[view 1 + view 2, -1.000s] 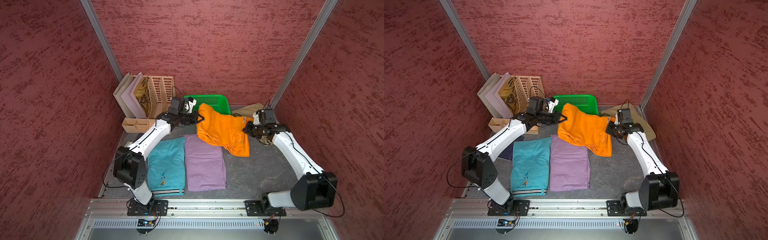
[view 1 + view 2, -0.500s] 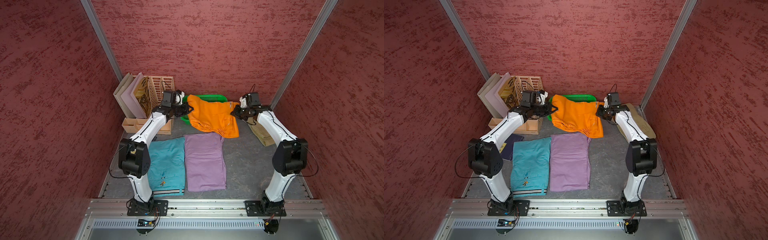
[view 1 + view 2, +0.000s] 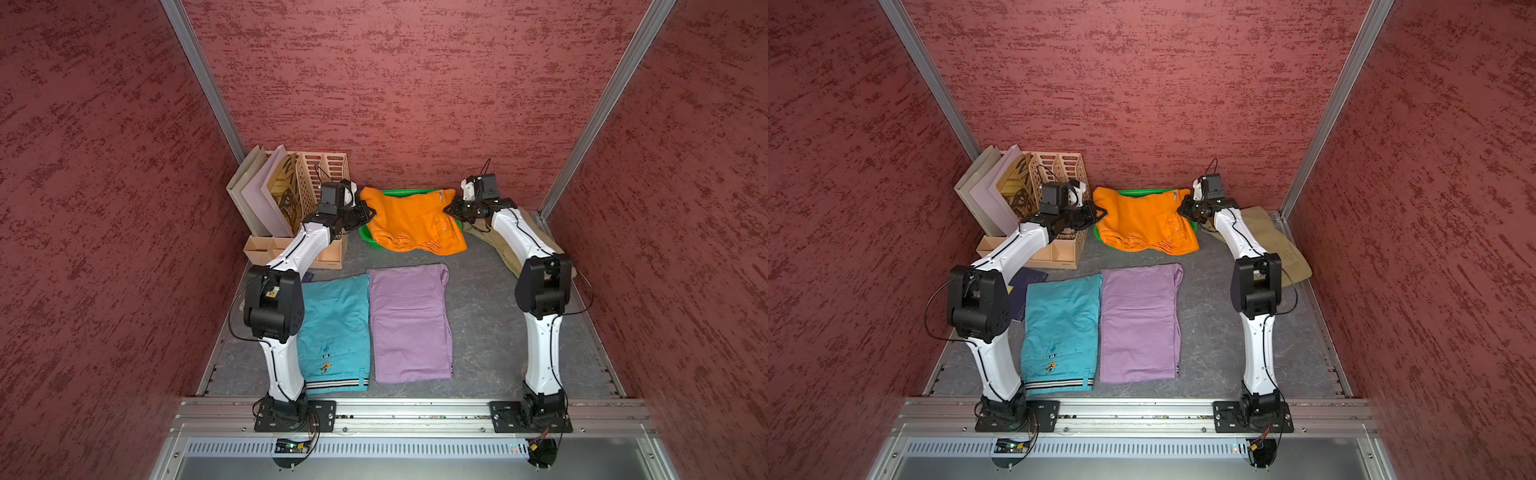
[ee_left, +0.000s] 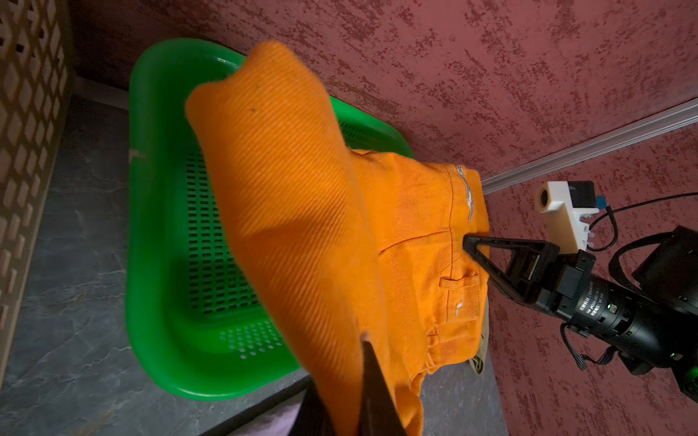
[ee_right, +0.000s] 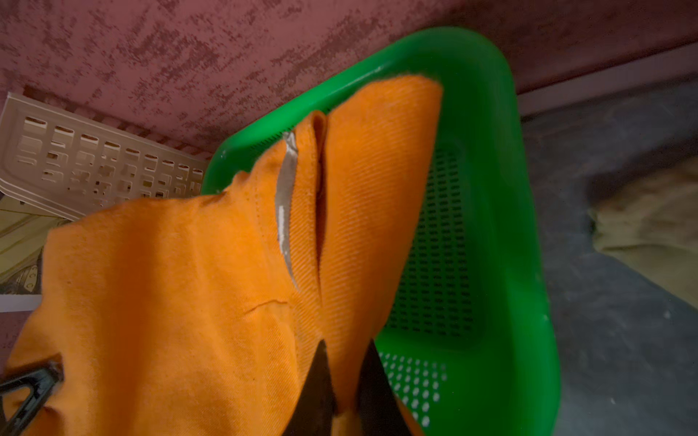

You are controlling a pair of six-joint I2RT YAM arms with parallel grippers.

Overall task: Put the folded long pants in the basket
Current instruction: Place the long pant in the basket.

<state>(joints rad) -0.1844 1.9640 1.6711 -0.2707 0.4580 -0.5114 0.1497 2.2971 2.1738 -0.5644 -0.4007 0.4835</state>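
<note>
Near edge of desk [image 3: 478, 316], left of middle: teal pants [image 3: 334, 332], folded flat, striped waistband toward the near edge. Lilac pants [image 3: 409, 320] just beside them on the right, also flat, long edges meeting or nearly so. A dark blue flat item [image 3: 1025, 286] peeks out from under the left arm.

Right edge, farther back: khaki pants [image 3: 1273, 239] on the desk, partly hidden by the right arm.

Far edge, middle: green basket [image 3: 365, 235]. Orange pants [image 3: 411, 220] are held up over it, stretched between the two arms. Left pincer [image 3: 371, 212] is pressed together on the cloth's left corner; right pincer [image 3: 451, 208] pinches the waistband end. Both grips are plain in the wrist views. The basket's mesh floor [image 4: 211, 245] shows beneath the raised cloth. The cloth's lower fold hangs past the near rim; I cannot tell whether it touches the desk.

Far left corner: peach file rack [image 3: 326, 168], holding flat folders and a gold-and-black printed board. A low peach tray [image 3: 266, 249] sits in front of it.

Count: pants four, none lying in the basket; basket one; rack one; tray one.
</note>
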